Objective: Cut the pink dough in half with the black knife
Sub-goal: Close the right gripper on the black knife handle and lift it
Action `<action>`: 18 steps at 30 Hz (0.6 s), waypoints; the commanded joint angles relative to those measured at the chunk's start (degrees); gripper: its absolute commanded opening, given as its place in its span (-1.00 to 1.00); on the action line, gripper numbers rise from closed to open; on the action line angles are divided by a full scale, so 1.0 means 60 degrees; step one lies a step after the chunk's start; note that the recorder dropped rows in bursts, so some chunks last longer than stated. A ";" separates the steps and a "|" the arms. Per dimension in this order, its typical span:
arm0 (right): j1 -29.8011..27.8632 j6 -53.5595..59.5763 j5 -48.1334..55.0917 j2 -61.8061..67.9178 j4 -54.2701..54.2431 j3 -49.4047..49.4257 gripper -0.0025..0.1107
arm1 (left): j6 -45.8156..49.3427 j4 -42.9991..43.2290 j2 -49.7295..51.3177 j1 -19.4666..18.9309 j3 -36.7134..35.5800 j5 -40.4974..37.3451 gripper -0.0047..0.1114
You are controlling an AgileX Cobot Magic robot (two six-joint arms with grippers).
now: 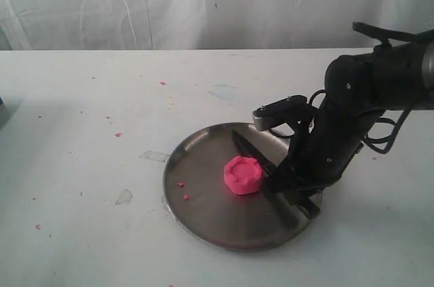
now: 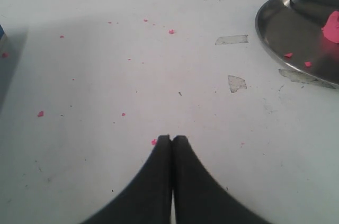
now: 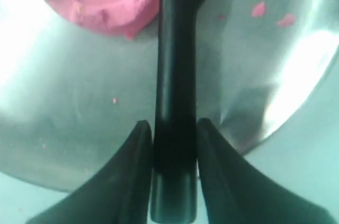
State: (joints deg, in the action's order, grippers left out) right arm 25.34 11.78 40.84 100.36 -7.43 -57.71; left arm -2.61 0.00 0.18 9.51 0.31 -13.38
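Pink dough puck uncut on steel plate. My right gripper clamps slim black knife handle — lift, centre blade, press straight. Left gripper closed, empty.

Round steel plate on white table, a few pink crumbs on plate's left part; more crumbs scattered over table; clear tape scraps just left of plate; white curtain behind
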 commanded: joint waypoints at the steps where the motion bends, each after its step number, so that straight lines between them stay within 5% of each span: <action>1: -0.0037 -0.0032 0.1263 -0.0329 0.0155 -0.0073 -0.86 | 0.0005 0.0000 -0.0030 -0.0033 -0.0051 0.0026 -0.92; 6: -0.0037 -0.0032 0.2644 -0.0365 0.0255 -0.0013 -0.86 | 0.0005 0.0000 -0.0030 -0.0033 -0.0051 0.0026 -0.92; 12: -0.0037 -0.0014 0.2095 -0.0287 0.0430 0.0409 -0.84 | 0.0005 0.0000 -0.0030 -0.0033 -0.0051 0.0026 -0.92; 18: -0.0037 -0.0014 0.2071 -0.0244 0.0480 0.0409 -0.53 | 0.0005 0.0000 -0.0030 -0.0033 -0.0051 0.0026 -0.92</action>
State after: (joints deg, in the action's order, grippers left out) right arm 25.34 11.65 53.84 98.82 -5.28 -55.44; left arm -2.61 0.00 0.18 9.51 0.31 -13.30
